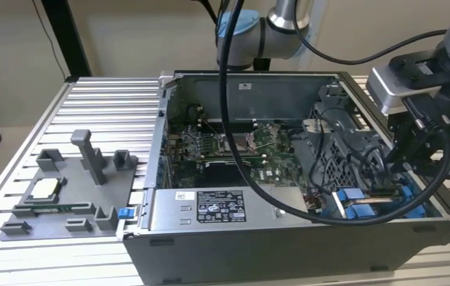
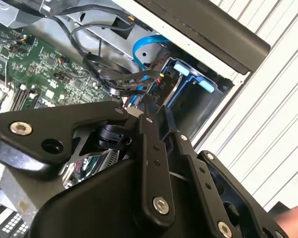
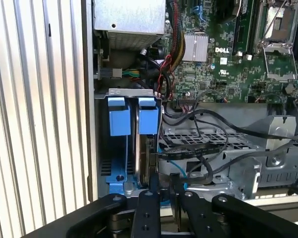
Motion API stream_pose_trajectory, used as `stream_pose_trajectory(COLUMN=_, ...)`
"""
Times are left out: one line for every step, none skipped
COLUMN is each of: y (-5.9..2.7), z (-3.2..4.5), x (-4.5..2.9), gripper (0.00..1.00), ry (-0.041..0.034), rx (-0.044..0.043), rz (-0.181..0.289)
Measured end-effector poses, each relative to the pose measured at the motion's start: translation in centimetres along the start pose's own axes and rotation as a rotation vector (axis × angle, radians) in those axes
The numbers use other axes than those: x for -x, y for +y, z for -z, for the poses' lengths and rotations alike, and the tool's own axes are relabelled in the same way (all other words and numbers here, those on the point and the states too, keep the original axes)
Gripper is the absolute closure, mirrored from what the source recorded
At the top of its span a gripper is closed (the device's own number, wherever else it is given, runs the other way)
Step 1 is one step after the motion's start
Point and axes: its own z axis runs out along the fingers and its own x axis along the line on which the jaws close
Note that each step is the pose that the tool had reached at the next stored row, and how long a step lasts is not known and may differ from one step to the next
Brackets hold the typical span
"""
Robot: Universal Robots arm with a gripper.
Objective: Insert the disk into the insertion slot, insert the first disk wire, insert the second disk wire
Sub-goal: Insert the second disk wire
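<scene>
Disk (image 3: 143,163) stands on edge in the insertion slot (image 3: 120,148), between the blue rails at the case's corner, just beside the grey perforated cage (image 3: 213,144). In the first wrist view the gripper (image 3: 165,186) hovers right above its exposed edge, fingers (image 3: 153,184) close together, though I cannot tell whether they pinch anything. Judging from this, seating wants a straight push along the rails, while keeping the black cables (image 3: 198,148) clear of the connector end.
</scene>
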Motion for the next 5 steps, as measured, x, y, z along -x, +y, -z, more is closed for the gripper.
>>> stream_pose_trajectory(y=0.00, z=0.01, x=0.01, gripper=0.00, ry=0.0001, rx=0.0000, rz=0.000)
stream_pose_trajectory(y=0.00, z=0.01, x=0.01, gripper=0.00, ry=0.0001, rx=0.0000, rz=0.000)
stream_pose_trajectory(y=0.00, z=0.02, x=0.01, gripper=0.00, ry=0.0001, rx=0.0000, rz=0.000)
stream_pose_trajectory(y=0.00, z=0.02, x=0.01, gripper=0.00, ry=0.0001, rx=0.0000, rz=0.000)
stream_pose_trajectory(y=-0.01, z=0.03, x=0.01, gripper=0.00, ry=0.0001, rx=0.0000, rz=0.000)
